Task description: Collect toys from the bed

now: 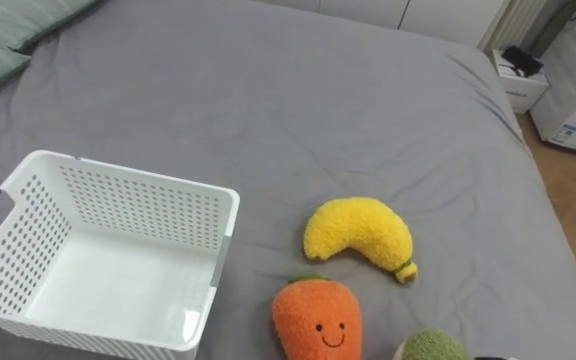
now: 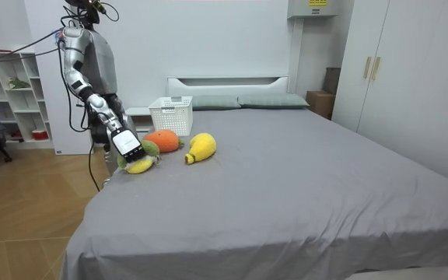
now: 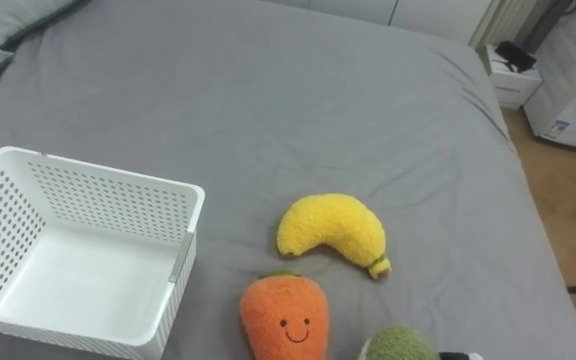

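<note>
1. Room view: robot stands at the side of the bed, right hand (image 2: 124, 143) lowered onto the green plush toy (image 2: 141, 163) at the mattress edge. I cannot tell whether its fingers curl round the toy.
2. Carrot plush (image 1: 316, 318) lies just beside the green one, smiling face up.
3. Banana plush (image 1: 360, 236) is just beyond the carrot, on the grey bed (image 1: 268, 90).
4. White perforated basket (image 1: 138, 205) stands upright to the toys' left. All three toys lie outside it.
5. Green pillows (image 1: 8, 25) lie at the far left corner.
</note>
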